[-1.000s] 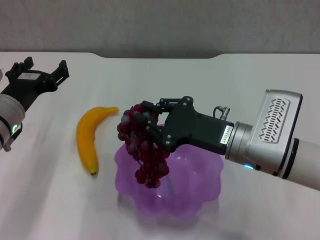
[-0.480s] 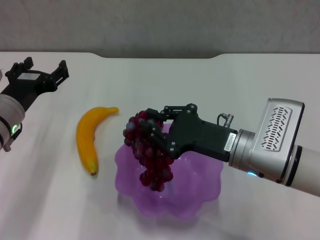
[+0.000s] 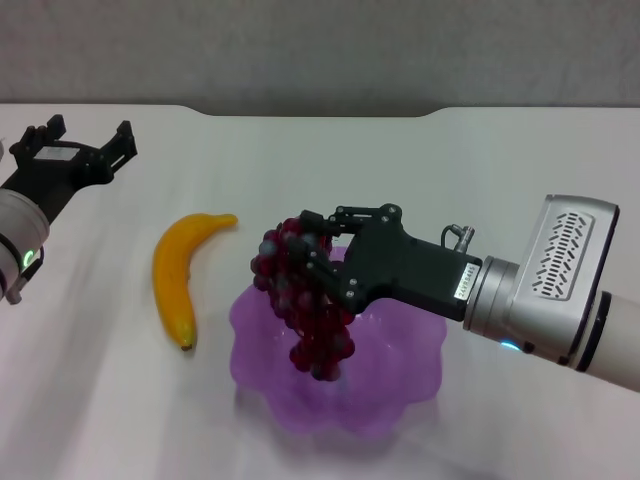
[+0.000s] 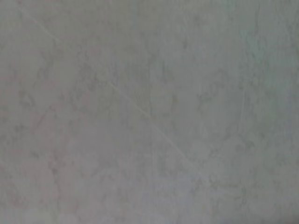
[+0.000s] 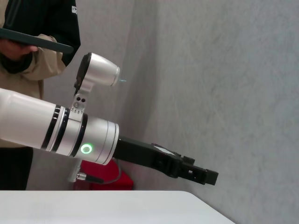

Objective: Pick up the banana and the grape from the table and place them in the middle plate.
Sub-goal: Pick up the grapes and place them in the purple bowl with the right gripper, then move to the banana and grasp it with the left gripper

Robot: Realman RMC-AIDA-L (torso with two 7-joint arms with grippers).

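The robot's right hand (image 3: 318, 245) is clamped on the top of the long bunch of glossy dark red-purple grapes (image 3: 305, 300), which hangs over the translucent purple scalloped plastic plate (image 3: 400, 385); the lowest berries dangle into the bowl, contact w/ its floor can't be told. The curved smooth yellow-orange banana w/ dark tip (image 3: 178, 275) lies on the plain white counter (image 3: 480, 170), just beside the plate at its 9–10 o'clock, not touching. The left hand (image 3: 78, 150) hovers at the far left, approx 11 o'clock from the banana, fingers apart, holding nothing.

Handling, as a judgement: the bunch is floppy and swings, the berries are slick and could drop off, so a hold near the stem end suits it; lower slowly before letting go. The banana looks stiff, smooth, light; best taken across its mid-section, hand straddling the narrow width, since a grip near either tapered end would likely let it pivot or slip. The plate looks light & may slide if bumped.
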